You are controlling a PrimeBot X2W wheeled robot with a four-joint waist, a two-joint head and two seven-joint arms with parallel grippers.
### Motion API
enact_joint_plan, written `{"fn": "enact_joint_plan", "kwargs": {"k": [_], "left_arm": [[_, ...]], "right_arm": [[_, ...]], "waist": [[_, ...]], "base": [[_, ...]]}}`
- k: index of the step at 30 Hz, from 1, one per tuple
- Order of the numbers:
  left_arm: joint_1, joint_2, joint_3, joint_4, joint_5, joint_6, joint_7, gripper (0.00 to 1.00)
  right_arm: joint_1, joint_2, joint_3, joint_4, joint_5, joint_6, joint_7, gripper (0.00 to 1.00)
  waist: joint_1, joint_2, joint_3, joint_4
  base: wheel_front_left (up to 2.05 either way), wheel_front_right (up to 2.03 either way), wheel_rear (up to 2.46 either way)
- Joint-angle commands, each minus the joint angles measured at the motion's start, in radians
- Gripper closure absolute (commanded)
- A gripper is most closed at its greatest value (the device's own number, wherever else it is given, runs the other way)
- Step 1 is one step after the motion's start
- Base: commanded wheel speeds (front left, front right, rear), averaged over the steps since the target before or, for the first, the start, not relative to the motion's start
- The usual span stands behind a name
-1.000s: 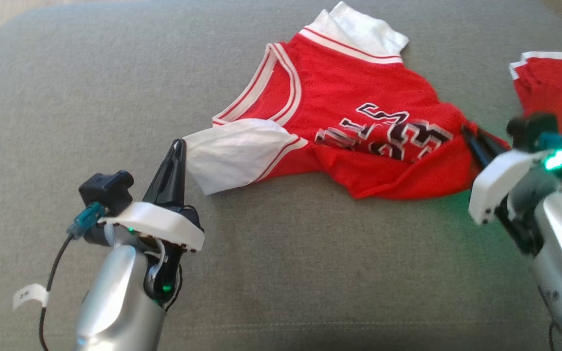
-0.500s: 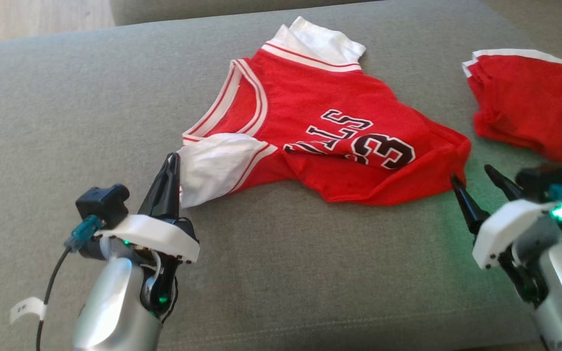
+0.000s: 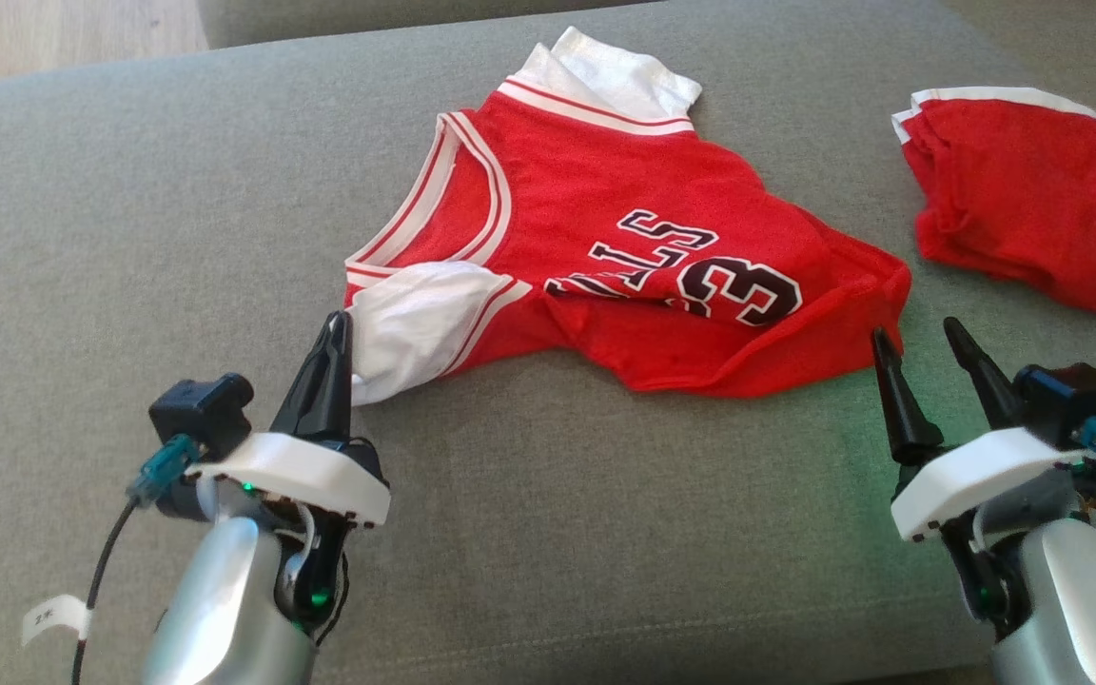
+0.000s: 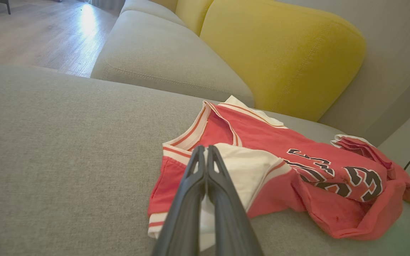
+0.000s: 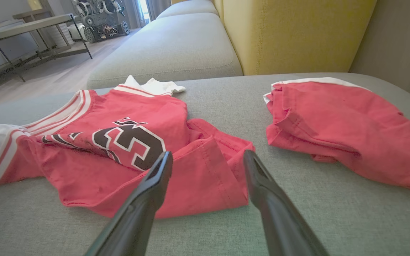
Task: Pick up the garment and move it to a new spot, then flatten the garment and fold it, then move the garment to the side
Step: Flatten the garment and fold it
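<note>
The garment [image 3: 624, 209] is a red jersey with white sleeves and dark lettering, lying rumpled on the grey sofa seat [image 3: 129, 190]. My left gripper [image 3: 339, 319] is shut, its tips at the corner of the near white sleeve [image 3: 415, 323]. In the left wrist view the closed gripper [image 4: 205, 151] lies over that sleeve [image 4: 247, 167], and it looks pinched on the cloth. My right gripper [image 3: 913, 331] stands open just short of the garment's red hem. The right wrist view shows that gripper [image 5: 208, 155] with its jaws apart and nothing between them, the hem [image 5: 205, 177] lying rumpled ahead.
A second red piece of clothing [image 3: 1024, 209] with a white band lies folded at the right of the seat. A yellow back cushion [image 4: 279, 53] rises behind. Another grey seat [image 5: 176, 46] and wooden floor lie beyond on the left.
The right gripper was shut on the red hem; it has opened, let go and drawn back. The head camera has shifted. The left gripper stays shut at the sleeve.
</note>
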Motion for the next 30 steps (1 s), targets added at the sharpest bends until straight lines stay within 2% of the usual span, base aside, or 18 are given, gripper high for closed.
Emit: {"fn": "enact_joint_plan", "kwargs": {"k": [1,15,21,22,24,30], "left_arm": [[-0.026,0.018,0.035,-0.034,0.0,0.003,-0.005,1.0],[-0.042,0.018,-0.002,-0.033,-0.011,-0.001,-0.005,1.0],[-0.05,0.018,-0.003,-0.033,-0.012,0.0,-0.005,1.0],[-0.05,0.018,-0.002,-0.033,-0.011,0.0,-0.005,1.0],[-0.051,0.018,0.0,-0.032,-0.01,-0.001,-0.005,1.0],[-0.052,0.018,0.009,-0.026,-0.007,-0.001,-0.005,1.0]], "right_arm": [[-0.037,-0.007,0.01,-0.022,-0.01,-0.001,-0.011,0.0],[-0.21,-0.039,0.025,0.208,0.012,-0.001,0.0,0.0],[-0.238,-0.051,0.04,0.266,0.03,-0.001,-0.005,0.0],[-0.242,-0.051,0.044,0.273,0.036,-0.001,-0.006,0.18],[-0.247,-0.052,0.053,0.284,0.045,-0.001,-0.009,1.0],[-0.249,-0.061,0.071,0.296,0.052,-0.001,-0.032,1.0]], "waist": [[0.0,-0.0001,0.003,0.003],[0.0,-0.0001,0.043,0.06],[0.0,-0.0001,0.054,0.074],[0.0,-0.0001,0.056,0.075],[0.0,-0.0001,0.058,0.075],[0.0,-0.0001,0.054,0.068]], "base": [[0.0,0.0,0.0],[0.0,0.0,0.0],[0.0,0.0,0.0],[0.0,0.0,0.0],[0.0,0.0,0.0],[0.0,0.0,0.0]]}}
